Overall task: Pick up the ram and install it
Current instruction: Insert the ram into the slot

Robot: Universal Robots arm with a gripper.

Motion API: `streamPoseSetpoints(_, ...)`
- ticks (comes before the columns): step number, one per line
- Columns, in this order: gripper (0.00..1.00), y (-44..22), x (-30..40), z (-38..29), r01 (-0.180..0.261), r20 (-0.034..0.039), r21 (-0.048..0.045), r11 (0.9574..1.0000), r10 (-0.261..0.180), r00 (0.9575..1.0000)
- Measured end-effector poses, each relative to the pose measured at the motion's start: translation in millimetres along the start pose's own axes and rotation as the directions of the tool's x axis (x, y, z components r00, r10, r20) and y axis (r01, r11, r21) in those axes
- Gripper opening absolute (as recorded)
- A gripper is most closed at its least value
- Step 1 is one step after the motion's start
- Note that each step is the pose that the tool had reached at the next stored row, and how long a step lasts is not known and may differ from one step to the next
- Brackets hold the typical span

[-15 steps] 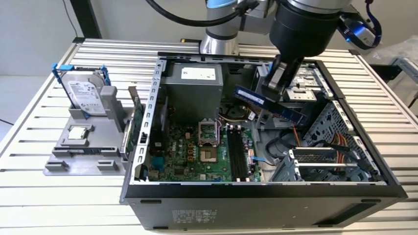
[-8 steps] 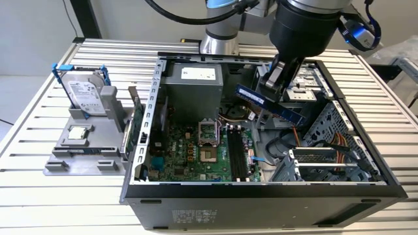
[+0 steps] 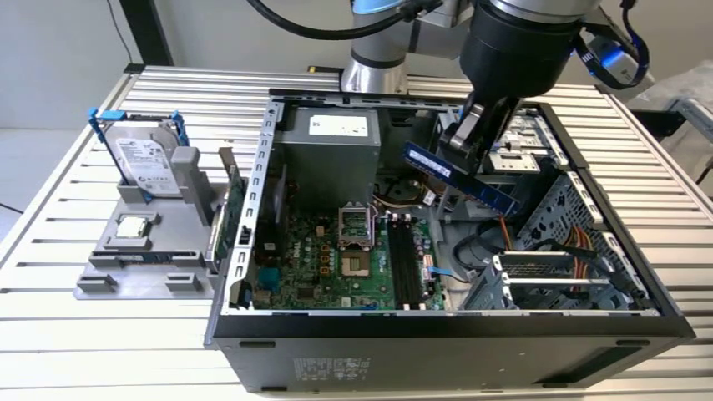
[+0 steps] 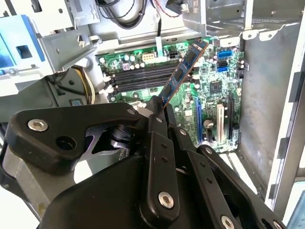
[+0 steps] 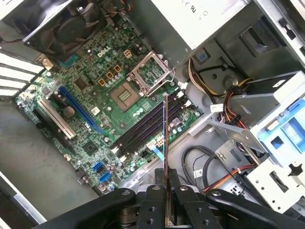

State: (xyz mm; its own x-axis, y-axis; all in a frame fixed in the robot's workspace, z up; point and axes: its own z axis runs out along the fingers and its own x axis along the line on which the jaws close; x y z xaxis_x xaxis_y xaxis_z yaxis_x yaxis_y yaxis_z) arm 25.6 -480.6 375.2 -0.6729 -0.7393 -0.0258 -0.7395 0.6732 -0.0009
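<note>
Gripper point(image 3: 459, 167) closed onto the ram point(image 3: 490, 194), fingers pinching it partway along its length; both ends of the stick stick out free. In the exterior view the ram sits in the upper right of centre, held in the air over the open case point(image 3: 259, 167), with its long axis on a diagonal: high end toward the upper left, low end toward the lower right. It is clear of the motherboard point(image 3: 334, 259). The black memory slots point(image 3: 403, 263) lie lower in the frame, well apart from the stick, beside the CPU socket point(image 3: 354, 224). In the second wrist view the ram point(image 4: 183, 71) projects from the gripper point(image 4: 157, 102) toward the board. In the first wrist view the ram point(image 5: 165, 138) shows edge-on as a thin line rising from the gripper point(image 5: 166, 188), crossing the slot rows at an angle. Nearby: power supply point(image 3: 334, 150) to the upper left of the stick, drive cage point(image 3: 557, 209) and orange cables point(image 3: 557, 242) to the lower right. A hard drive point(image 3: 145, 163) stands at the exterior view's left on the table point(image 3: 67, 334).
</note>
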Motion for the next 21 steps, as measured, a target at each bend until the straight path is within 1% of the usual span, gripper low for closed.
streamPoseSetpoints(6,0.0,0.0,0.0,0.0,-0.031,0.0,0.0008,0.9995,0.031,0.9995)
streamPoseSetpoints(11,0.0,0.0,0.0,0.0,-0.062,0.0,0.0016,0.9981,0.062,0.9981)
streamPoseSetpoints(15,0.0,0.0,0.0,0.0,-0.09,0.0001,0.0023,0.996,0.09,0.996)
streamPoseSetpoints(21,0.0,0.0,0.0,0.0,-0.131,0.0001,0.0034,0.9914,0.131,0.9914)
